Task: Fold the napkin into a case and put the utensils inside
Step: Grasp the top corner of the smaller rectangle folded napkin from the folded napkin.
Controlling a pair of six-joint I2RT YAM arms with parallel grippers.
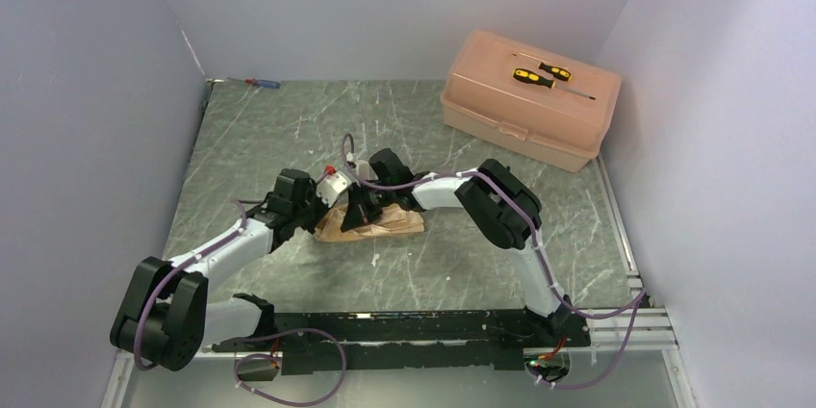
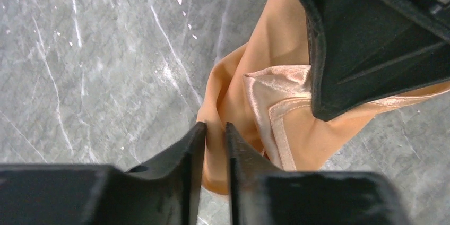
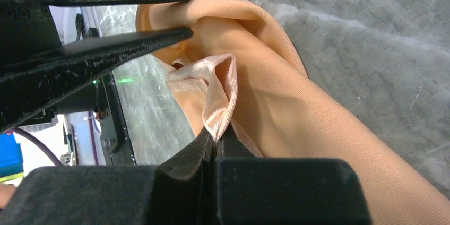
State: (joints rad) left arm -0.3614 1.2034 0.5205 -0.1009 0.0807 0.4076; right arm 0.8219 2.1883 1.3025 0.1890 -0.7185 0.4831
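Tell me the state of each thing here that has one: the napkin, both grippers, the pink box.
napkin: bunched and part-folded on the table, not a flat case, gripped at one place.
left gripper: closing on a fold of the napkin.
right gripper: shut tight on the napkin's shiny hem.
pink box: lid closed.
yellow-and-black screwdrivers: lying flat on the box lid.

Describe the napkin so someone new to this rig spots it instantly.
On the grey marbled table, look near the middle, where the two arms' grippers meet. The napkin is the crumpled peach-orange cloth beneath them, pinched by the right gripper, with the left gripper closing on it. Unlike the pink box behind, it is soft, shiny fabric.
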